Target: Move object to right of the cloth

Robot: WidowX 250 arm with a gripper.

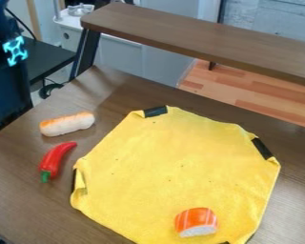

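"What's on the cloth (171, 157)?"

"The sushi (196, 221), near the front edge, a bit right of the middle. There's tape (156, 111) along the rim too."

"And left of the cloth?"

"The bread (67, 124) and the chili (54, 159), both on the table (15, 190), apart from the cloth. The chili lies just in front of the bread."

"Behind the cloth?"

"The shelf (199, 40), beyond the table's back edge."

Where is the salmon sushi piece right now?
In the camera view, the salmon sushi piece lies on the yellow cloth, right of its centre and near its bottom edge, just above and left of a black strip.
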